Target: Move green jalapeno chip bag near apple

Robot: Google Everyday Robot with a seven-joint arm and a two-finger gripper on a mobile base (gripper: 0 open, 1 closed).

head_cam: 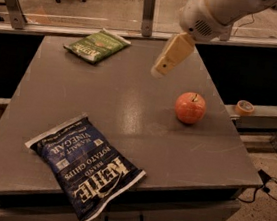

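Observation:
The green jalapeno chip bag (96, 45) lies flat at the far left of the grey table (129, 106). The red-orange apple (190, 108) stands at the right side of the table, far from the bag. My gripper (159, 71) hangs on the white arm above the table's far middle, between bag and apple, clear of both and holding nothing that shows.
A large dark blue salt-and-vinegar chip bag (84, 164) lies at the near left, overhanging the front edge. A roll of tape (244, 107) sits on a ledge right of the table. A glass barrier with metal posts (148, 13) runs behind the table.

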